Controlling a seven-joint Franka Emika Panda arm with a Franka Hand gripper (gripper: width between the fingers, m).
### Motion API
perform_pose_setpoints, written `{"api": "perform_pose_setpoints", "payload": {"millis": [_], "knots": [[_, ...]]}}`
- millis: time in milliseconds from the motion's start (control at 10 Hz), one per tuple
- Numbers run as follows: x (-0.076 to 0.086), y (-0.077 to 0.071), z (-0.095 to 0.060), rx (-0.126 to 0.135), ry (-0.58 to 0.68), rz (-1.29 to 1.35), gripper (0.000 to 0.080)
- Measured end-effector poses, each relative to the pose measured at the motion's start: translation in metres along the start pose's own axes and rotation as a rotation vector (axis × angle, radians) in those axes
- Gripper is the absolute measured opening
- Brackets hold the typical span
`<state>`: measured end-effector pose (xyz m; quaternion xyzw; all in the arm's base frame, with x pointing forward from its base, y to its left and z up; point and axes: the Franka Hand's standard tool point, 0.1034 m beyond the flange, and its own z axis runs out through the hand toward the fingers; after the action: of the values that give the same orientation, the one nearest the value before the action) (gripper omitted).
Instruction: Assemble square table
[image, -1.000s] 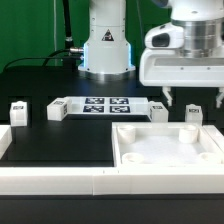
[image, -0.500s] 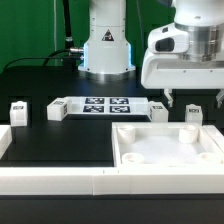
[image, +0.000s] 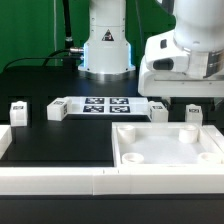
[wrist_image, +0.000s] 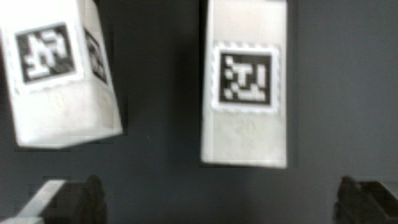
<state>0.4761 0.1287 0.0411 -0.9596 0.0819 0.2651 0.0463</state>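
The white square tabletop, a tray with a raised rim, lies at the front on the exterior view's right. Several small white tagged legs lie behind it: two on the left and two on the right. My gripper hangs low over the right pair, its jaws open and empty. In the wrist view, two legs lie on the black table beyond my dark fingertips, and the gripper holds nothing between them.
The marker board lies between the leg pairs. A long low white border rail runs along the front edge. The arm's white base stands at the back centre, with a green backdrop behind.
My gripper has tilted over the right pair of legs. Its jaws stay open. No part has moved.
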Motion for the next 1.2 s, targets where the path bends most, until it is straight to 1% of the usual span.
{"api": "perform_pose_setpoints", "payload": {"millis": [100, 200, 300, 500, 600, 700, 800, 900, 1200], "knots": [[0.001, 0.0, 0.001, -0.004, -0.055, 0.0, 0.0649], [0.002, -0.002, 0.004, -0.002, -0.101, 0.002, 0.0649], [0.0, -0.004, 0.008, -0.005, -0.182, 0.003, 0.0649], [0.003, -0.007, 0.013, -0.013, -0.303, -0.002, 0.0649], [0.005, -0.012, 0.015, -0.015, -0.327, 0.001, 0.0649], [-0.001, -0.013, 0.019, -0.022, -0.395, -0.001, 0.0649], [0.003, -0.013, 0.024, -0.019, -0.42, -0.002, 0.0649], [0.007, -0.012, 0.028, -0.014, -0.403, -0.003, 0.0649], [0.007, -0.011, 0.036, -0.014, -0.398, 0.0, 0.0649]]}}
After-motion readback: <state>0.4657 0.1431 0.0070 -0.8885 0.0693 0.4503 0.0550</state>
